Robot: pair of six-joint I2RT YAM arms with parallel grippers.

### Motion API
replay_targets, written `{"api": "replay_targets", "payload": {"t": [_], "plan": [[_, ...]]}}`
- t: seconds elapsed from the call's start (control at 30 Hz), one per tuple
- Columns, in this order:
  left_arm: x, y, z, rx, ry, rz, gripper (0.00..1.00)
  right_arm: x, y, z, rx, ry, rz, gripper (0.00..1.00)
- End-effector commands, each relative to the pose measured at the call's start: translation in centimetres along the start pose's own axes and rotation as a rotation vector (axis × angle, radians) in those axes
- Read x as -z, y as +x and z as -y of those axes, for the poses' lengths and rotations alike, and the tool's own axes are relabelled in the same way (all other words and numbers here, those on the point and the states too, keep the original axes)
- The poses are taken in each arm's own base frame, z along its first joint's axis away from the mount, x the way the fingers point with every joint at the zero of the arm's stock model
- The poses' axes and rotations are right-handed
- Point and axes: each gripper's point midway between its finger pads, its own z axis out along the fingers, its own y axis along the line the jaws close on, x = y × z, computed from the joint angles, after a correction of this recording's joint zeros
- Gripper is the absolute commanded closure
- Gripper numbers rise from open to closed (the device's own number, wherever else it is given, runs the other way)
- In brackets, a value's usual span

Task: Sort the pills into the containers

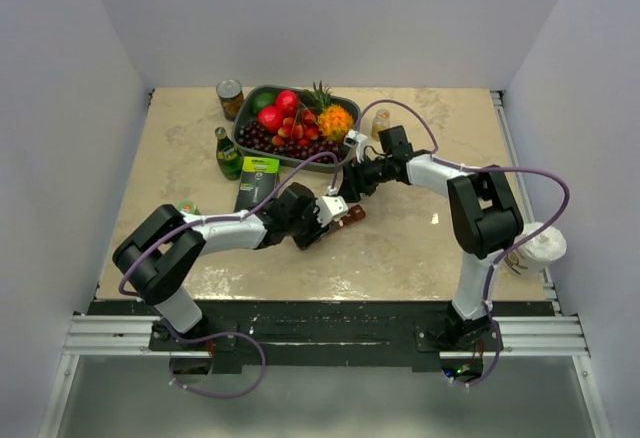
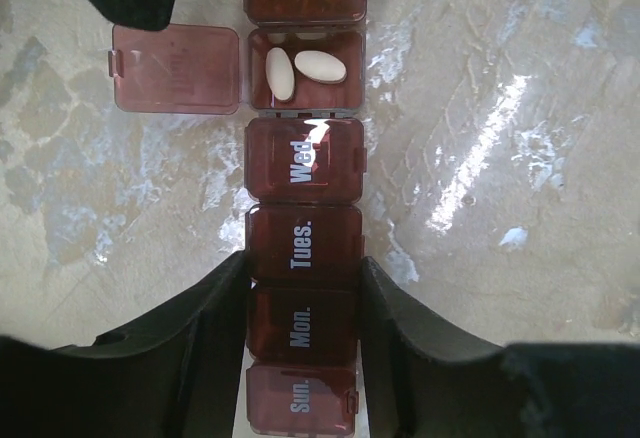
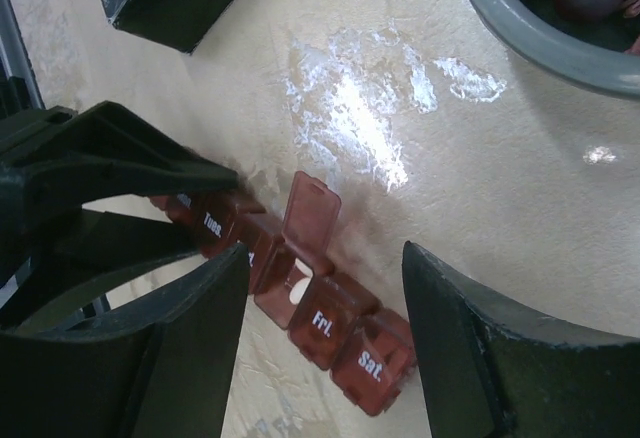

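The dark red pill organiser lies on the table between both grippers. In the left wrist view the pill organiser runs from Sun. up to Fri. The Thursday compartment has its lid swung open to the left, and two white pills lie inside. My left gripper is shut on the organiser at the Mon. and Tues. end, a finger on each side. My right gripper is open and empty, hovering above the Fri. and Sat. end of the organiser. The raised lid stands between its fingers.
A grey tray of fruit stands at the back, its rim also in the right wrist view. A black-and-green box, a green bottle and a can stand left of it. A white bundle sits at the right edge.
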Motion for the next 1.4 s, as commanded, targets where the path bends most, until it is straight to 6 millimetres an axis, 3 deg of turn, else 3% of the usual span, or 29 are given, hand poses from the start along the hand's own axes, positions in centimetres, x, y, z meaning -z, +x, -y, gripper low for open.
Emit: {"api": "replay_targets", "payload": {"t": [0.0,0.2,0.37,0.63,0.83,1.0,1.07,1.27,1.37], "plan": [[-0.2,-1.7,1.3,-0.048,0.077,0.053,0.88,-0.1,-1.3,-0.3,-0.022,-0.043,0.023,0.33],[-0.1,-1.9,1.8,-0.058,0.1,0.067,0.9,-1.3,-0.1,0.4,-0.08,-0.069,-0.014,0.33],[-0.3,-1.6,1.8,-0.046,0.094,0.056,0.91,-1.7,0.5,-0.7,-0.082,-0.152,-0.032,0.35],[-0.9,-0.8,1.0,0.001,0.059,0.005,0.95,-0.1,0.0,-4.0,-0.02,-0.273,-0.038,0.45],[-0.7,-0.9,0.2,0.043,0.046,0.005,0.98,1.0,0.4,-4.9,0.043,-0.295,-0.077,0.61],[-0.8,-0.9,-0.3,0.084,0.046,-0.001,0.98,2.0,1.6,-5.2,0.114,-0.277,-0.132,0.62],[-0.8,-1.0,-0.4,0.088,0.047,0.002,0.98,2.1,1.8,-4.9,0.126,-0.271,-0.148,0.62],[-0.7,-1.1,-0.3,0.095,0.054,0.008,0.98,0.9,4.9,-1.7,0.044,-0.157,-0.281,0.62],[-0.6,-1.3,-0.2,0.093,0.061,0.013,0.98,0.5,5.3,-0.6,0.038,-0.099,-0.304,0.63]]}}
